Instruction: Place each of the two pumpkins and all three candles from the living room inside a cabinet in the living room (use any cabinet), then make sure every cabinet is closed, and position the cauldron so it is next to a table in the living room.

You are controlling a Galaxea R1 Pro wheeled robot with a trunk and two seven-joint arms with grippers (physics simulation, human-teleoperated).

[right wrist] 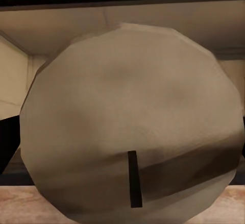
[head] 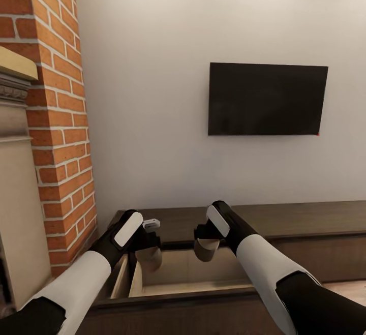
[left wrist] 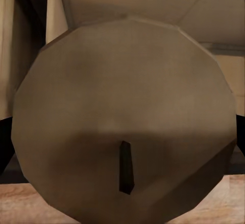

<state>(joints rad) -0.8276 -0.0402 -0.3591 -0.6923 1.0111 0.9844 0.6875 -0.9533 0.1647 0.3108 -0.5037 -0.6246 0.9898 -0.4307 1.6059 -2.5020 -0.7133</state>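
While both arms reach forward over the cabinet (head: 305,223), each claw holds a candle above an open compartment. The left claw (head: 148,253) is closed on a short brownish-tan candle (head: 150,260), which hangs just beneath it, over the left end of the pale-lined opening (head: 193,274). The right claw (head: 206,246) grips a second candle (head: 206,249) in the same manner, just below its fingers and over the middle of the opening. The two claws sit side by side at about the same height, apart from each other, and neither candle touches the compartment floor as far as the head view shows. In the left wrist view the candle's round end (left wrist: 125,117) lies directly ahead of the claw, with a thin dark wick (left wrist: 125,168) near its lower part; pale interior panels lie beyond it. In the right wrist view the other candle's end (right wrist: 132,117) likewise faces the camera, with its dark wick (right wrist: 133,179). Beyond both claws a black screen (head: 267,98) hangs on the white wall (head: 152,96). Outboard of the left claw stands a brick column (head: 61,136). The cabinet top extends well past the right claw, dark brown and flat.
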